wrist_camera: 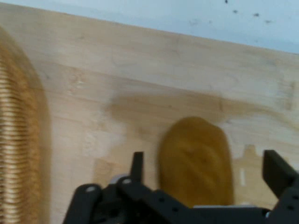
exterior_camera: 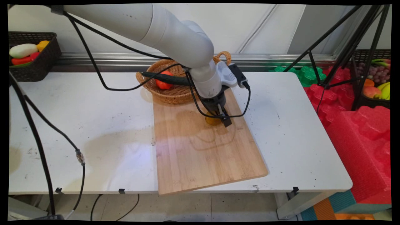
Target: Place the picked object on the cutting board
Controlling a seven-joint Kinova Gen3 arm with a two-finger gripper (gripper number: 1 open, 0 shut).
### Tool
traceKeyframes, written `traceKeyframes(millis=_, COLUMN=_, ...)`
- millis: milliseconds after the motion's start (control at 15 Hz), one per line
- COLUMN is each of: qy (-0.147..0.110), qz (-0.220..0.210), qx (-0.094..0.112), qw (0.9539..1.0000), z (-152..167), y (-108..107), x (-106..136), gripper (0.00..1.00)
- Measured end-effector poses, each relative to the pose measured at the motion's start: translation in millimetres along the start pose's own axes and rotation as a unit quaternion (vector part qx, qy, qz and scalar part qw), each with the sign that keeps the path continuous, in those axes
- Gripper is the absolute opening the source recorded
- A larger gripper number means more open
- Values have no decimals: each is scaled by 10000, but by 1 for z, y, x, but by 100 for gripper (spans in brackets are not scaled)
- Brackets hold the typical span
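Hand view: gripper (wrist_camera: 203,170) low over the cutting board (wrist_camera: 140,74), fingers (wrist_camera: 136,164) spread apart either side of a brown-yellow rounded object (wrist_camera: 196,158), not closed on it. Main view puts it on the board's far end, near the wicker basket (exterior_camera: 175,90) holding a red fruit (exterior_camera: 164,82). Risk: the rounded object could roll or squirt out if the fingers close off-centre; fingertips could scrape the board.

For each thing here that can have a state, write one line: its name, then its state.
gripper: open, fingers either side of the brown object, lowered over the board.
brown object: lying on the cutting board, not lifted.
cutting board: flat on the table, overhanging its near edge.
wicker basket: upright, holding a red fruit.
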Motion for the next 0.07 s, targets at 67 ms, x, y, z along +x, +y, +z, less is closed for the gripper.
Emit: traceKeyframes(millis=67, qy=15, qz=-3, qx=15, qw=10000, z=-2, y=-1, x=-2, gripper=100)
